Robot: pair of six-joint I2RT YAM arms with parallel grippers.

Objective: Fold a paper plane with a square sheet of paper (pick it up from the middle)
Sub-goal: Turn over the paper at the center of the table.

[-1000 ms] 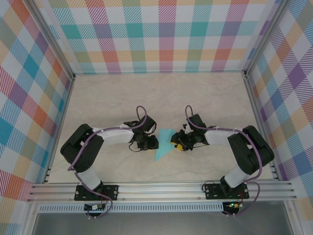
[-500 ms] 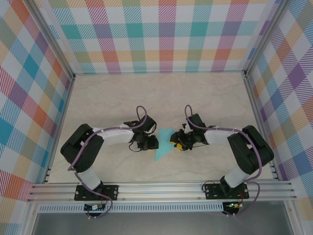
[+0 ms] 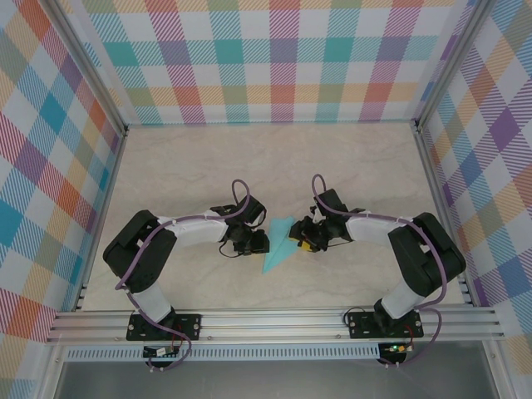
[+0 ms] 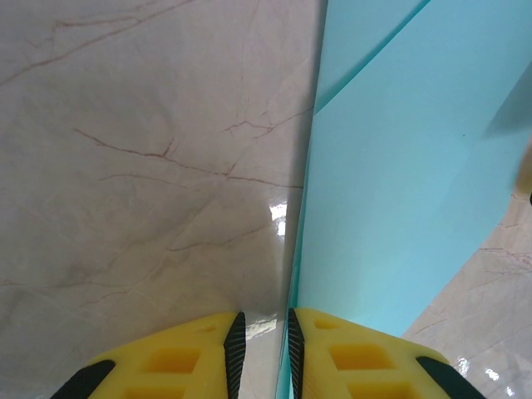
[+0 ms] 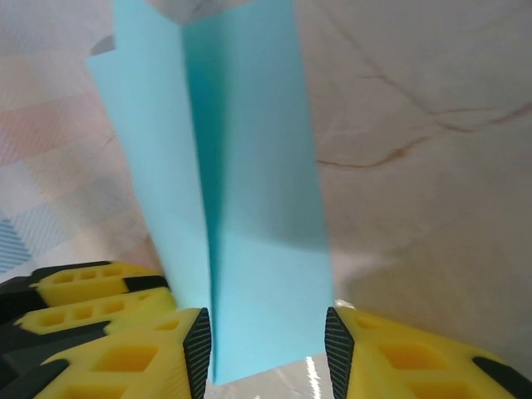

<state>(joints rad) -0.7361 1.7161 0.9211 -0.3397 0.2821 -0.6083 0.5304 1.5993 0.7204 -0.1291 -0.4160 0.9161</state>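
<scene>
The paper plane point(image 3: 274, 253) is a light cyan folded sheet with a pointed near end, lying on the table between my two grippers. My left gripper point(image 3: 259, 242) is at its left edge. In the left wrist view the jaws point(image 4: 264, 320) stand a narrow gap apart, and the paper point(image 4: 399, 166) has its edge running into that gap along the right-hand pad. My right gripper point(image 3: 298, 241) is at the paper's right side. In the right wrist view it point(image 5: 268, 320) is open wide, with the creased paper point(image 5: 249, 208) lying between its fingers, reaching right up to the right-hand pad.
The marble-patterned table point(image 3: 357, 166) stretches away behind the grippers. Checked walls point(image 3: 266, 58) close it in at the back and on both sides. A metal rail point(image 3: 274, 320) with the arm bases runs along the near edge.
The right gripper has opened a little wider and its wrist has shifted slightly toward the far side. The left arm and the paper stay where they were.
</scene>
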